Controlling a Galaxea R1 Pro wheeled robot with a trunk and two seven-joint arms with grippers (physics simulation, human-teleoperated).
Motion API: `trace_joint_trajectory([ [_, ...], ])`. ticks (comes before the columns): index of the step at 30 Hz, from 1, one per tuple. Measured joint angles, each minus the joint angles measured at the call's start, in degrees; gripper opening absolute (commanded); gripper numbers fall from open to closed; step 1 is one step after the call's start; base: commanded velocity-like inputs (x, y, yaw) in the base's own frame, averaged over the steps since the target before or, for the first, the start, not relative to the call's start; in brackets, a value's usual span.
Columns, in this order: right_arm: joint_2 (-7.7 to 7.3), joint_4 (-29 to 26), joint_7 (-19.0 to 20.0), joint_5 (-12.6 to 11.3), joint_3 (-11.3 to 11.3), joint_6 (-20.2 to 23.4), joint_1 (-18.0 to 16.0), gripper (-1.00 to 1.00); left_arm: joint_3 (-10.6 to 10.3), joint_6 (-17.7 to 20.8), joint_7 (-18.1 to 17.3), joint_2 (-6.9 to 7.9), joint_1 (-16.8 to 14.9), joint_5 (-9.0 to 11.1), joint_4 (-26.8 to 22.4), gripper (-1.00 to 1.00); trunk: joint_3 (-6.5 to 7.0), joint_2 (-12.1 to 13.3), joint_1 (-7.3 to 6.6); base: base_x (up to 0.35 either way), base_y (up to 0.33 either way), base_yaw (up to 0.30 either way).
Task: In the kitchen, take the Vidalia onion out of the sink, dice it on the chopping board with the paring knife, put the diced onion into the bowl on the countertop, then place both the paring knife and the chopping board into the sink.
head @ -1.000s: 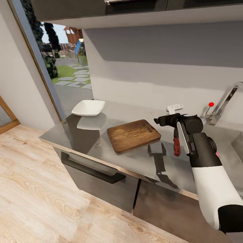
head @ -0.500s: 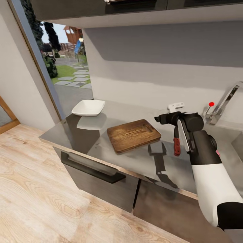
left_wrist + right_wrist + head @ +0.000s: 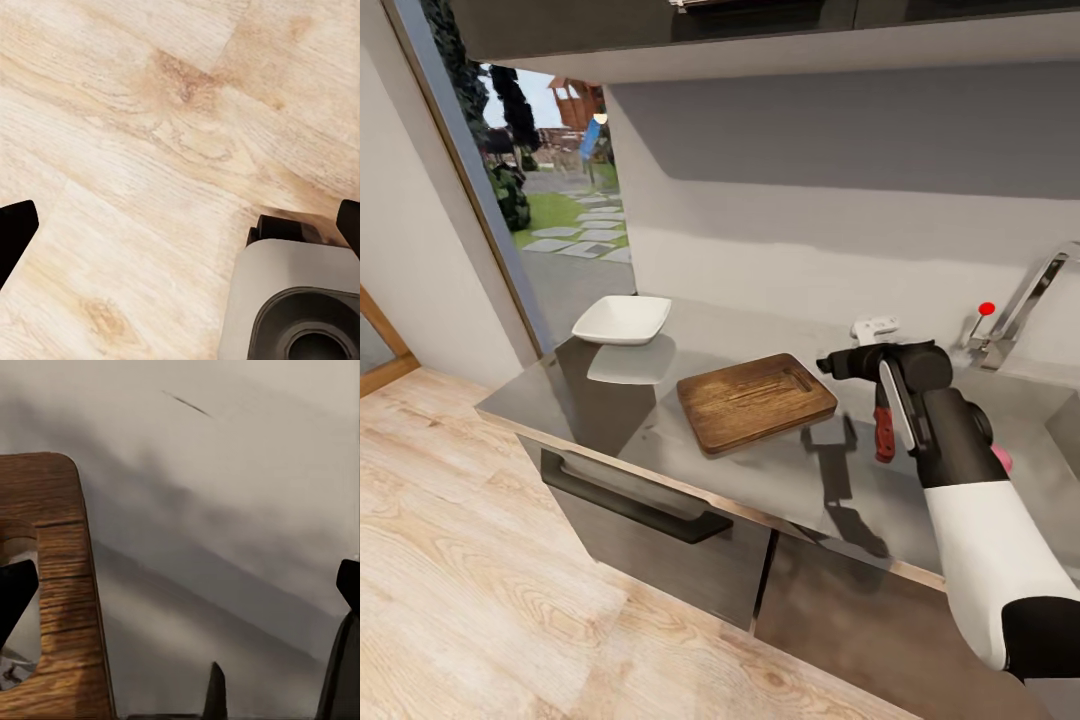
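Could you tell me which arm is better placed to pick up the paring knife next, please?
The right. Its claw hangs over the countertop just beside the paring knife and the chopping board. The left claw points at wooden floor, away from the counter.

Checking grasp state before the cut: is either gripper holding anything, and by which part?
Nothing is held. The right gripper is open over the countertop, and the paring knife is not between its fingers. The left gripper is open too.
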Motion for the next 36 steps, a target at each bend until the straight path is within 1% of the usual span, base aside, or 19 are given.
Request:
trace_joint_trajectory([
  [5,0.0,0.85,0.01,-0.06,0.0,-0.02,-0.02,1.0,0.0,0.0,0.01,0.0,0.0,0.0,0.0,1.0,0.0,0.0,0.0,0.0,0.0,0.0],
  [18,0.3,0.92,0.1,-0.26,0.42,-0.16,0.02,1.0,0.0,0.0,0.0,0.0,0.0,0.0,0.0,1.0,0.0,0.0,0.0,0.0,0.0,0.0],
  [30,0.14,0.91,0.33,-0.43,0.52,-0.33,0.04,1.0,0.0,0.0,0.02,0.0,0.0,0.0,0.04,1.0,-0.05,0.0,0.0,0.0,0.0,0.0],
  [36,0.14,0.91,2.79,-0.47,0.58,-0.35,0.04,1.0,0.0,-0.01,0.01,0.0,0.0,0.0,0.0,1.0,-0.48,0.0,0.0,0.0,0.0,0.0],
])
